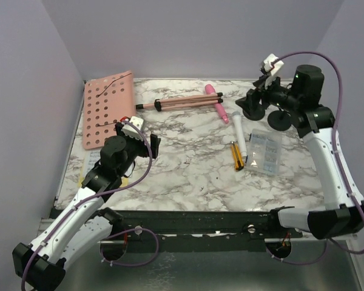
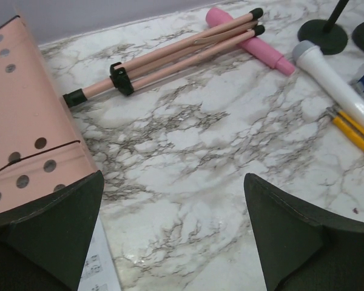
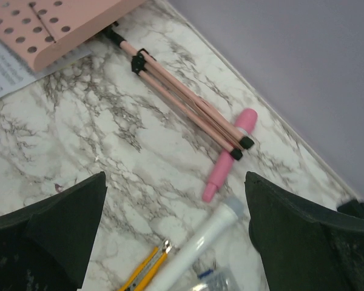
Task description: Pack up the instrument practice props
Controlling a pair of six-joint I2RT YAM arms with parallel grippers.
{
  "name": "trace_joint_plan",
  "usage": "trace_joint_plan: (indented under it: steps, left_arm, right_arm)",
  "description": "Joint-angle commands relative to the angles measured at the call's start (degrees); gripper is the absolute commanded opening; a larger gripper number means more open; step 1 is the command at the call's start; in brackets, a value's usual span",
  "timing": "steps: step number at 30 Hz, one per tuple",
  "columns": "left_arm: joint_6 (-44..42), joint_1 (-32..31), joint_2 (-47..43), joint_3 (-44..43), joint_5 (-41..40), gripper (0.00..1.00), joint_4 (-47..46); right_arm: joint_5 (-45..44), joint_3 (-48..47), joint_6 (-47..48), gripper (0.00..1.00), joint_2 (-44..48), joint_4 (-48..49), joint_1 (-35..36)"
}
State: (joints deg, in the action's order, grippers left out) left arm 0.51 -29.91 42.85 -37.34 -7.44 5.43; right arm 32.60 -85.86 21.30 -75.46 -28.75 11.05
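The pink perforated music rack (image 1: pixel 108 109) lies flat at the far left, also in the left wrist view (image 2: pixel 24 133). Its folded pink tripod (image 1: pixel 179 101) lies apart beside it. A pink microphone (image 1: pixel 216 102) and a grey-white microphone (image 1: pixel 239 132) lie mid-table. Two black round-based mic mounts (image 1: pixel 279 120) stand at the far right. White sheet-music pages (image 1: pixel 94 159) lie under my left arm. My left gripper (image 1: pixel 148 142) is open and empty over bare marble right of the rack. My right gripper (image 1: pixel 253 100) is open and empty, raised above the mounts.
A yellow-and-black cutter (image 1: pixel 237 156) lies next to the white microphone. A clear plastic box (image 1: pixel 265 151) sits to its right. Lilac walls close in the back and sides. The table's near edge has a black rail (image 1: pixel 200 221).
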Motion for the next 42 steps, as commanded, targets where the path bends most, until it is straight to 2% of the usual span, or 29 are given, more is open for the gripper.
trace_joint_plan:
  steps: [1, 5, 8, 10, 13, 19, 20, 27, 31, 34, 40, 42]
  left_arm:
    - [11.5, 0.5, -2.2, 0.0, 6.9, 0.99, -2.2]
    - [20.0, 0.6, -4.7, 0.2, 10.1, 0.99, -3.0]
    - [22.1, 0.6, -6.2, -0.4, 11.1, 0.99, -3.1]
    - [21.6, 0.6, -6.6, -0.8, 10.6, 0.99, -2.4]
    - [19.7, 0.6, -6.7, -1.1, 8.9, 0.99, 0.1]
    - [11.2, 0.6, -6.3, 0.5, 3.8, 0.99, 5.9]
    - [8.0, 0.7, -6.5, 1.9, 1.3, 0.99, 7.8]
    - [7.2, 0.9, -6.5, 3.6, 1.3, 0.99, 8.0]
    - [6.6, 0.9, -6.4, 3.5, 0.8, 0.99, 8.5]
    - [6.3, 1.0, -7.1, 3.6, -0.3, 0.99, 8.8]
    - [6.0, 1.1, -7.9, 3.6, -1.3, 0.99, 8.9]
    - [6.0, 1.2, -7.9, 3.6, -1.6, 0.99, 9.0]
  right_arm:
    - [12.6, 3.6, -6.4, 1.0, 8.1, -4.4, -2.5]
    - [17.9, 8.4, -9.7, 1.0, 12.4, -2.8, -6.2]
    - [16.6, 15.3, -11.3, 1.0, 11.9, 2.4, -6.5]
    - [13.3, 17.6, -10.9, 0.99, 8.4, 5.1, -6.5]
    - [9.9, 15.1, -7.6, 1.0, -1.8, 4.5, -6.0]
    - [-8.9, 7.7, -1.6, 0.99, -21.0, 9.6, -0.3]
    - [-15.9, 1.1, -1.3, 0.99, -30.9, 10.5, 0.6]
    - [-21.1, -9.2, -2.5, 0.96, -45.5, 13.1, 2.0]
    - [-21.7, -18.4, -4.4, 0.88, -53.4, 10.5, 2.6]
    - [-22.9, -20.9, -4.7, 0.81, -56.3, 11.0, 3.1]
    - [-26.2, -24.2, -5.5, 0.51, -61.0, 11.6, 3.3]
    - [-26.3, -24.1, -6.1, 0.49, -61.7, 11.8, 3.3]
